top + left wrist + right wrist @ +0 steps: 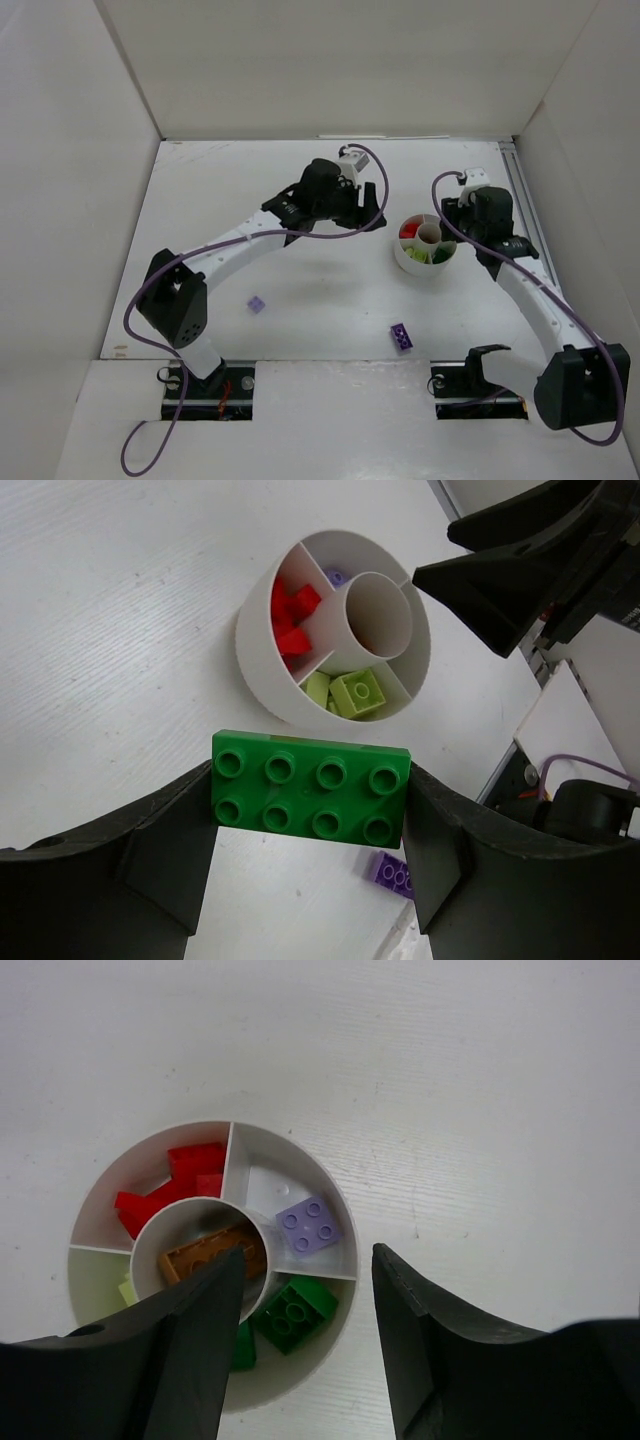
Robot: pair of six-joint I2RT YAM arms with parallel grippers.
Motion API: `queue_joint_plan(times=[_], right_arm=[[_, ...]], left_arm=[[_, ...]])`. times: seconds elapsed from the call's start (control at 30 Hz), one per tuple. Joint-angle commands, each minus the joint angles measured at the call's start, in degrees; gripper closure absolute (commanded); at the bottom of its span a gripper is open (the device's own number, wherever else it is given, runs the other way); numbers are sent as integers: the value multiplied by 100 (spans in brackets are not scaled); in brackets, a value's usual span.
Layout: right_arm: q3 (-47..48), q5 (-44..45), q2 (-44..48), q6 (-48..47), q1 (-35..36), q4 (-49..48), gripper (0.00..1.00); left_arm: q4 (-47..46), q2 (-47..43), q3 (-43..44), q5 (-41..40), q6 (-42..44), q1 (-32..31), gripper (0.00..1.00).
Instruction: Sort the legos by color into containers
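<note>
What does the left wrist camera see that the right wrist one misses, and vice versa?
Left wrist only: a green brick clamped in the left gripper, and a loose purple brick on the table. Right wrist only: an orange-brown brick in the centre cup and green bricks in one wedge. Both: the white dish with its red bricks.

overhead camera looks down from afar; both wrist cameras closely share the dish (250,655).

You have a glossy, smooth plastic green brick (310,798), its 8 studs catching light, gripped in the left claw (311,820), whose fingers (150,870) look like matt black plastic. The dish (262,670) is smooth white plastic with a slight sheen; the worktop (120,630) is matt white, finely grained.
</note>
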State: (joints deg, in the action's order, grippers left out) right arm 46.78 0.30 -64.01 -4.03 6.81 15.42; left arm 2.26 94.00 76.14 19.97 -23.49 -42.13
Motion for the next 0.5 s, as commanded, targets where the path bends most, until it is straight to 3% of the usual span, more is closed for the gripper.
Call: queue_joint_plan(times=[0.0, 0.13, 0.27, 0.3, 0.47], right_arm=[[173, 382, 371, 297, -83, 66, 41], [226, 683, 766, 553, -206, 374, 32], [-72, -676, 1407, 35, -206, 94, 29], [-299, -976, 1687, -96, -206, -151, 29], [-723, -2030, 2480, -308, -206, -478, 29]], left_arm=[[-50, -127, 402, 191, 361, -173, 67], [11, 74, 718, 315, 748, -454, 65], [11, 329, 1087, 349, 346, -516, 65], [-119, 382, 1140, 489, -134, -455, 65], [-1990, 453, 736, 3235, -1374, -94, 63]])
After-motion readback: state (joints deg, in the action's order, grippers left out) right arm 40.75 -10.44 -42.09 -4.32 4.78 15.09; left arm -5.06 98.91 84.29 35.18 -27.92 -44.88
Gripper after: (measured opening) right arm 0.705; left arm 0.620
